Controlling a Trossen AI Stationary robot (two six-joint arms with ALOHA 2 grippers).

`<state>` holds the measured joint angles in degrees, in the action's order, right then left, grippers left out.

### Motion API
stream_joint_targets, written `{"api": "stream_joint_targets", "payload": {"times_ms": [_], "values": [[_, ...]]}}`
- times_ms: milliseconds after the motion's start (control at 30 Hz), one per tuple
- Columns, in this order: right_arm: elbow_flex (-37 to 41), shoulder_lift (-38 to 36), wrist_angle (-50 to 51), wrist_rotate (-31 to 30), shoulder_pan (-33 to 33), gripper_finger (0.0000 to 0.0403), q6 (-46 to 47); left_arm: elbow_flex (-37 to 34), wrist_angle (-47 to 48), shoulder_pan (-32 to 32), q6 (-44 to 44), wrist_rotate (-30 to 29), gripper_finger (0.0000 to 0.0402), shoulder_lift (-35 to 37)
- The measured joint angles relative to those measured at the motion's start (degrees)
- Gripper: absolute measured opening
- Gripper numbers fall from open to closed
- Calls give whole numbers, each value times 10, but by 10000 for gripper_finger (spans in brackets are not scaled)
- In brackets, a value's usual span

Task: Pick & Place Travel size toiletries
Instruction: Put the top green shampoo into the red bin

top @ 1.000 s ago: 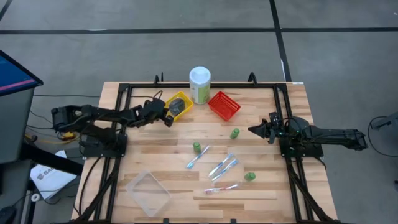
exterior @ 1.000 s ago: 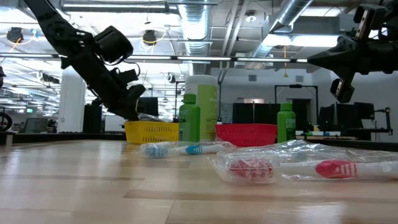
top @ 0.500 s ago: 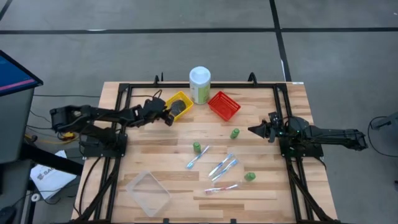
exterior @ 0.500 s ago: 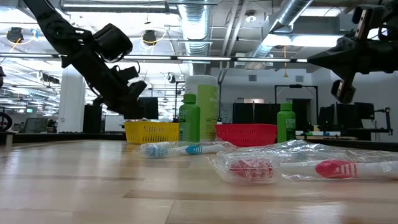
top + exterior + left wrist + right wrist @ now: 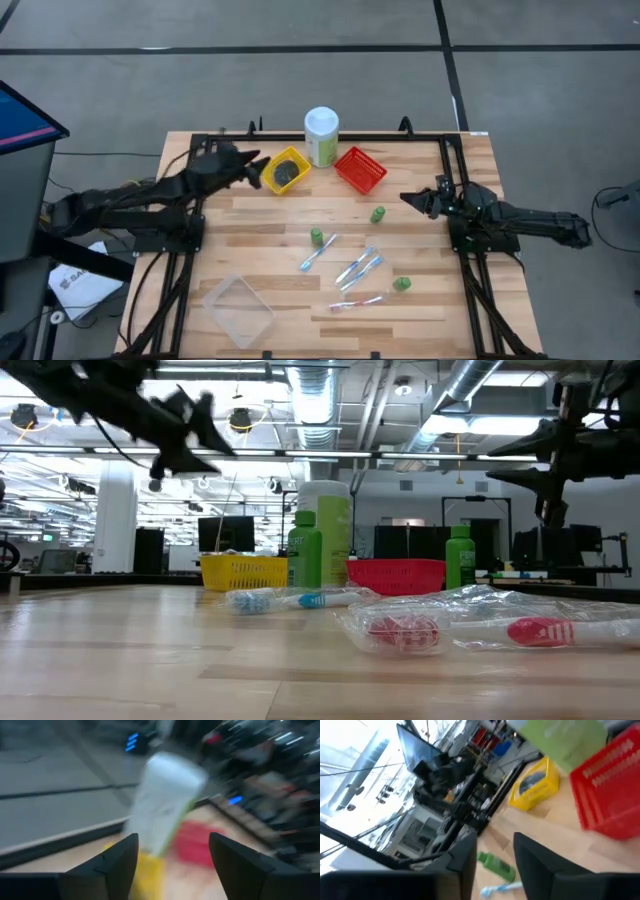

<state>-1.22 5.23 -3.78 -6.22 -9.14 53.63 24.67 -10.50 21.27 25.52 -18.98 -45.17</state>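
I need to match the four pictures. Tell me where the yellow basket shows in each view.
High view: yellow basket at the table's back, left of the pale-green canister.
Low view: basket left of centre, far back.
Left wrist view: blurred yellow under the canister.
Right wrist view: basket upper middle.
Shared landmark: the canister beside it.

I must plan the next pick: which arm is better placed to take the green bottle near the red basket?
Right, most likely. The right gripper hangs open just beside that bottle, with bare table between them. The left gripper is open too, but raised at the yellow basket, farther away.
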Motion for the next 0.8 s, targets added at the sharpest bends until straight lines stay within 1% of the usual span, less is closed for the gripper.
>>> {"api": "stream_joint_targets", "payload": {"times_ms": [100, 167, 333, 367, 467, 567, 667, 800], "values": [[-17, 0, -1, 4, -9, 151, -59, 0, -1, -8, -1, 42, 197, 82], [-32, 0, -1, 4, -11, 158, -107, 0, 0, -15, -18, 64, 159, 128], [-78, 13, 5, 5, -10, 150, -228, -1, 0, -44, -108, 105, 32, 207], [-88, 23, 13, 3, -10, 146, -246, -5, 0, -52, -121, 105, 17, 216], [-126, 64, 47, 1, -10, 142, -302, -30, 3, -73, -131, 86, 9, 234], [-171, 121, 85, 2, -6, 147, -360, -65, 2, -93, -125, 69, 2, 239], [-215, 197, 112, 2, 1, 162, -410, -103, -5, -113, -98, 52, 1, 239], [-265, 289, 132, 4, 13, 188, -453, -152, -49, -135, -75, 35, 1, 239]]}}
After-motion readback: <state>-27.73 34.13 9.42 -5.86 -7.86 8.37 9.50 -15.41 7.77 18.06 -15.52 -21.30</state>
